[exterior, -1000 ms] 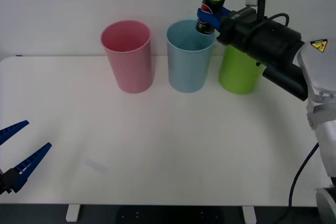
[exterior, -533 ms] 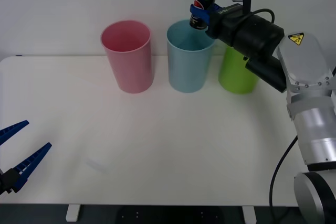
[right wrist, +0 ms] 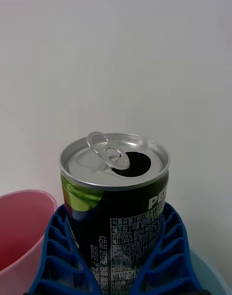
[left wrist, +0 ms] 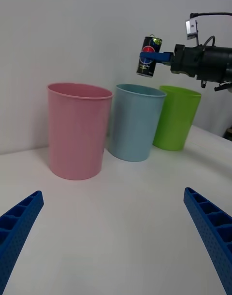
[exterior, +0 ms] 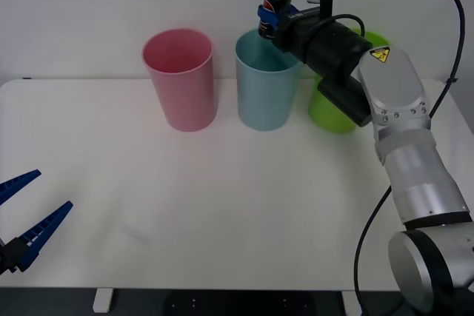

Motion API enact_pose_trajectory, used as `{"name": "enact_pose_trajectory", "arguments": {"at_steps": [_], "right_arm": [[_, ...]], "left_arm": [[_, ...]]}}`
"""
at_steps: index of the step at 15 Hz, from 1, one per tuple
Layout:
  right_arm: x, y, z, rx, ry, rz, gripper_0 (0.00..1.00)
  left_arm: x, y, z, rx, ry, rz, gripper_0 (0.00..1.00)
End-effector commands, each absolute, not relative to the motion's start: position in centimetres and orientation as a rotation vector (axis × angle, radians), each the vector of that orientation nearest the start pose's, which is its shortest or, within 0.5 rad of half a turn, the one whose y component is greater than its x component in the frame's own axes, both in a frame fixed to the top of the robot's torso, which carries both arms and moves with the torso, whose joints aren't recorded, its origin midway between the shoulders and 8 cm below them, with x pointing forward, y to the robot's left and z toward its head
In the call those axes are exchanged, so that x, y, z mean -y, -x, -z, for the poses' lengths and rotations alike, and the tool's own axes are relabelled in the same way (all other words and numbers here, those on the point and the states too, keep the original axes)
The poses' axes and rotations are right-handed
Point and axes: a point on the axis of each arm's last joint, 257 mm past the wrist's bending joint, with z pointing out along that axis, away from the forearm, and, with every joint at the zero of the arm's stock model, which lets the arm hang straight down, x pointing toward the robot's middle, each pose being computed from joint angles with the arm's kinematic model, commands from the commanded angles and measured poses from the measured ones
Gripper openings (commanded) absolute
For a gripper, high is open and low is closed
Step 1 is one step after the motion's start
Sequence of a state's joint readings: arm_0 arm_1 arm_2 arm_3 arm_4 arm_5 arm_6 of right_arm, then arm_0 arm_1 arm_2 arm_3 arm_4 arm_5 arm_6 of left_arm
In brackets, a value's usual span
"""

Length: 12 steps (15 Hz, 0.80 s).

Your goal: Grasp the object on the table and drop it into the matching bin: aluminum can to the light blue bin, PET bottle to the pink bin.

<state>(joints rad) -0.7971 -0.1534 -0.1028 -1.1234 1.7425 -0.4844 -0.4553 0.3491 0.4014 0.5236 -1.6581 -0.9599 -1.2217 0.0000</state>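
My right gripper (exterior: 269,18) is shut on the aluminum can (exterior: 278,4), a small dark can with a silver top and an open pull-tab. It holds the can upright in the air above the far rim of the light blue bin (exterior: 266,86). The pink bin (exterior: 180,79) stands just left of that bin on the white table (exterior: 222,205). In the right wrist view the blue fingers (right wrist: 55,256) clasp the can (right wrist: 116,193) on both sides. In the left wrist view the can (left wrist: 149,56) hangs above the light blue bin (left wrist: 137,122). My left gripper (exterior: 26,216) rests open at the table's near left edge.
A lime green bin (exterior: 335,112) stands right of the light blue one, partly behind my right arm. The three bins form a row along the back of the table, close to the wall.
My right arm has carried the can leftward, from beside the light blue bin's right rim to above its opening. The left arm has not moved.
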Motion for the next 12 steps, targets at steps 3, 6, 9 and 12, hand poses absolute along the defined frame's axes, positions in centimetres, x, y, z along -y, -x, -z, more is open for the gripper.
{"name": "enact_pose_trajectory", "arguments": {"at_steps": [3,6,9,12], "right_arm": [[6.84,-68.13,0.82,-1.395,0.39,-0.492,0.01],[6.83,-68.13,0.8,-1.394,0.393,-0.49,1.0],[6.72,-68.0,0.7,-1.389,0.404,-0.489,1.0],[6.72,-67.87,0.71,-1.385,0.415,-0.492,1.0]], "left_arm": [[-32.97,-34.23,16.89,-1.441,-0.465,0.567,1.0],[-32.97,-34.23,16.89,-1.441,-0.465,0.567,1.0],[-32.97,-34.23,16.89,-1.441,-0.465,0.567,1.0],[-32.97,-34.23,16.89,-1.441,-0.465,0.567,1.0]]}}
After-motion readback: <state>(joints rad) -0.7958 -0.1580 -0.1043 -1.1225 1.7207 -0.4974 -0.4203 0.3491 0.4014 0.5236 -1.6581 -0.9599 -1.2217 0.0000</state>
